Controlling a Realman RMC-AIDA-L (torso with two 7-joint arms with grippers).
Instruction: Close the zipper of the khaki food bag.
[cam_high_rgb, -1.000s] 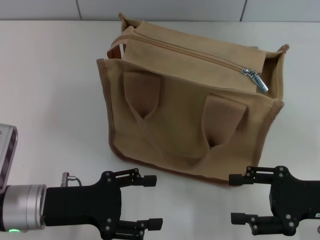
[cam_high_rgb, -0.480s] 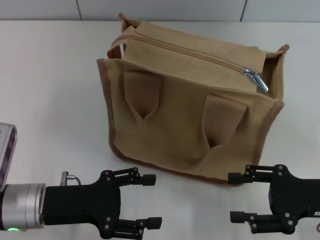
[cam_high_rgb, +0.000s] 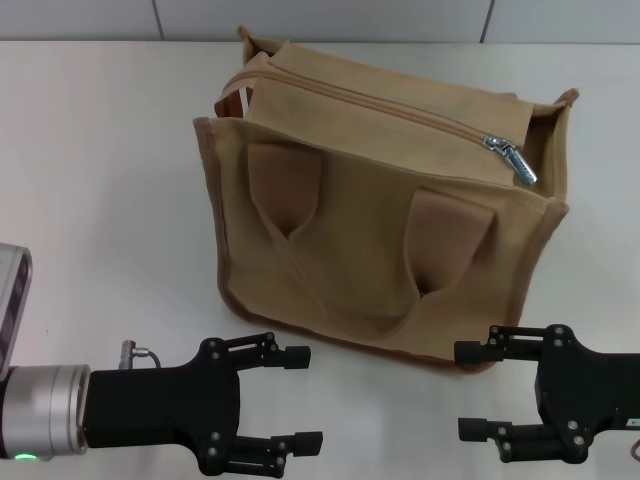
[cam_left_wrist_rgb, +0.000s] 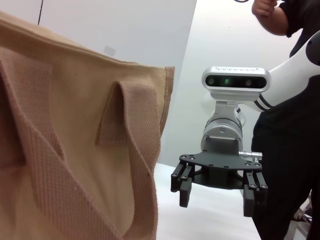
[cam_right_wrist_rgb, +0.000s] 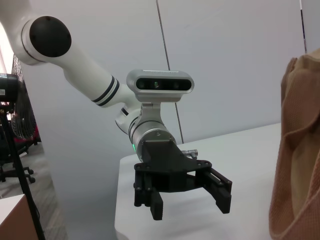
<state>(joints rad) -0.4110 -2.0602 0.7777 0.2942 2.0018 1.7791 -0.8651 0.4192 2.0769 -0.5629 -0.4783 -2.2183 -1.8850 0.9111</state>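
On the white matte tabletop (cam_high_rgb: 100, 180), the boxy khaki food bag of coarse woven canvas (cam_high_rgb: 380, 215) is standing upright near the middle of the head view, its darker tan strap handle (cam_high_rgb: 370, 255) lying flat against the near face in a broad U and a brown trim running along its bottom edge. Along the bag's top the khaki zipper line (cam_high_rgb: 400, 108) is running diagonally from the far left corner toward the right end, where the small shiny silver metal pull tab (cam_high_rgb: 510, 158) is resting (a short stretch beyond it, at the bag's right end, is looking still unzipped).

Both arms are hovering low at the near edge, apart from the bag. The black angular left gripper (cam_high_rgb: 300, 397), on its silver cylindrical wrist, is pointing rightward with its jaws spread wide and holding nothing; the right wrist view is showing it (cam_right_wrist_rgb: 190, 200) the same way. The black right gripper (cam_high_rgb: 472, 392) is sitting just in front of the bag's near right corner, jaws likewise wide and empty, as the left wrist view (cam_left_wrist_rgb: 218, 190) confirms, beside the bag's ribbed canvas wall (cam_left_wrist_rgb: 65, 150).
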